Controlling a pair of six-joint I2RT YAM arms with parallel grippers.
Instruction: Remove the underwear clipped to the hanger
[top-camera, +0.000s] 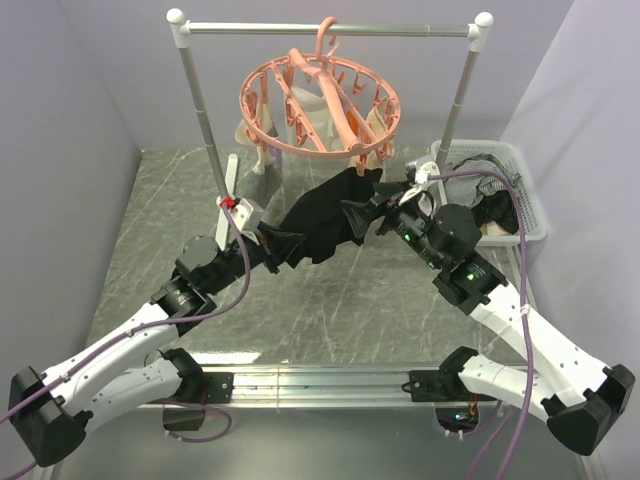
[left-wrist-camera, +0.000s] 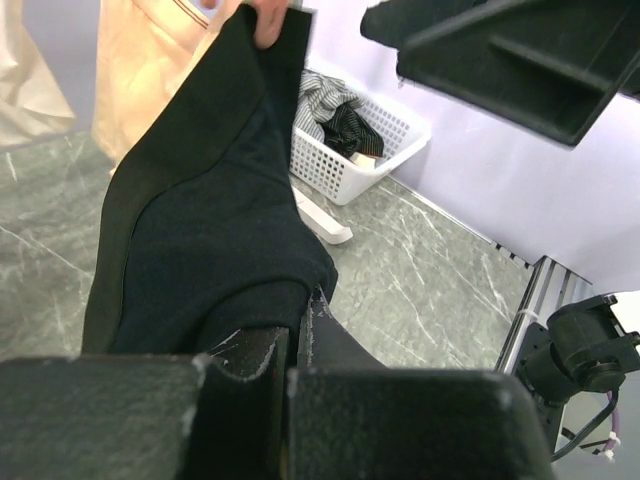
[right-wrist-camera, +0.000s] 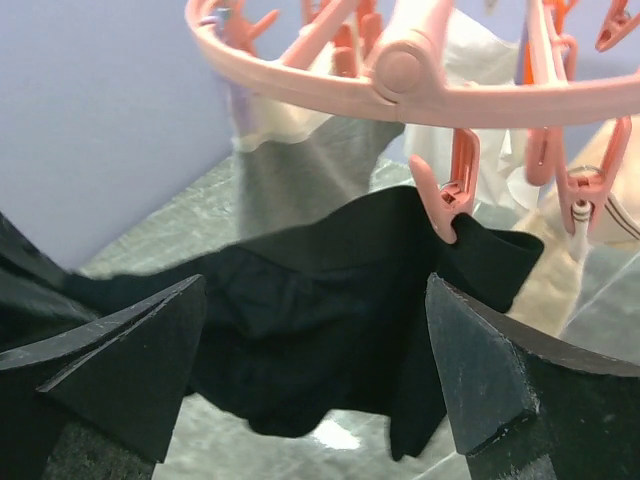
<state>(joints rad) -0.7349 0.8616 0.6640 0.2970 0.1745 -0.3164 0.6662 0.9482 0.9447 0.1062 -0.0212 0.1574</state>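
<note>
Left pincer grips black underwear | right pincer released | basket holds probably striped cloth

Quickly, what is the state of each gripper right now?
Left gripper: closed, holding the black underwear.
Right gripper: open, holding nothing.

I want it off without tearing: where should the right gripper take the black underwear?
Probably the corner just under the pink clip, coming from below the hanger. The black underwear stretches from there to the shut left gripper, so a pull there acts directly on the clip.
</note>
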